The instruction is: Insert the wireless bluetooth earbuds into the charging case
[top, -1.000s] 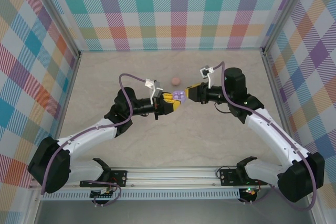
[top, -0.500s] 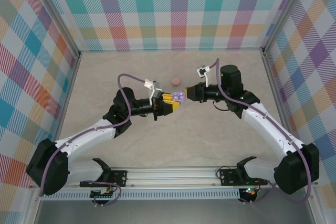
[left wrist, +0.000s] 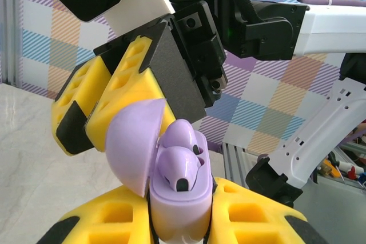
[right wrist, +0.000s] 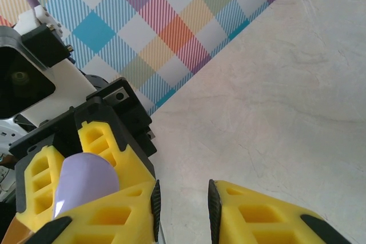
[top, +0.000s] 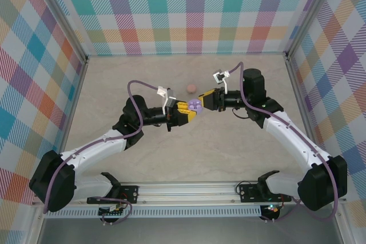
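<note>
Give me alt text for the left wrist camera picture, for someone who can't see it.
An open purple charging case, two purple earbuds seated inside, is gripped by the left pincer. The right pincer sits close behind its raised lid, with a plaid wall beyond.

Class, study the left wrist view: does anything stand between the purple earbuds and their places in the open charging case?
Nothing visible does. The purple earbuds are seated in the charging case, which the left gripper clamps. The lid is swung aside, off the opening.
</note>
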### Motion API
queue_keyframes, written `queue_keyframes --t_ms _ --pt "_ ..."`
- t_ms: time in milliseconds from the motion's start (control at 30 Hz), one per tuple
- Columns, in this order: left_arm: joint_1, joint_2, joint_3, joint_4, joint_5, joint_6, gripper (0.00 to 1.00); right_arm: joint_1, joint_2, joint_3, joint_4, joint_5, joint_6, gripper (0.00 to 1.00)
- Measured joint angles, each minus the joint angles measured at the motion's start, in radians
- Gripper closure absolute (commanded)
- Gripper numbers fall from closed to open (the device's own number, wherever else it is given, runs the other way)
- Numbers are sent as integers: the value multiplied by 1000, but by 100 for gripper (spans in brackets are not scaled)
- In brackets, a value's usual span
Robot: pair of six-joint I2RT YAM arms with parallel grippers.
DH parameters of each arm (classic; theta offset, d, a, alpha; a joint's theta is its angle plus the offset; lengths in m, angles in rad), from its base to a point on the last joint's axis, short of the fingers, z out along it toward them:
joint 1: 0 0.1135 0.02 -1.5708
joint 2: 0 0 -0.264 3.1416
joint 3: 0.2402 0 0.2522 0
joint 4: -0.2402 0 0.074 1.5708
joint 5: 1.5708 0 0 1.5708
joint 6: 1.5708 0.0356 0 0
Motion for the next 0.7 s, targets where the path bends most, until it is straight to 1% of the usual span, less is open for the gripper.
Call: queue_keyframes --t_ms 233,400,467,567,700 --pt "0 32 18 35 23 -7 82 -10 -27 0 1 0 -2 68" --pt "0 40 21 29 24 -7 82 -10 -35 0 -1 13 -11 68" --pt "0 44 21 22 21 -7 82 -10 -38 0 -2 23 -18 67" --pt "0 53 22 -16 -11 -7 81 -5 -46 2 -28 63 -32 66" --pt "2 71 40 -90 -87 -13 81 4 -47 17 -103 191 -55 66"
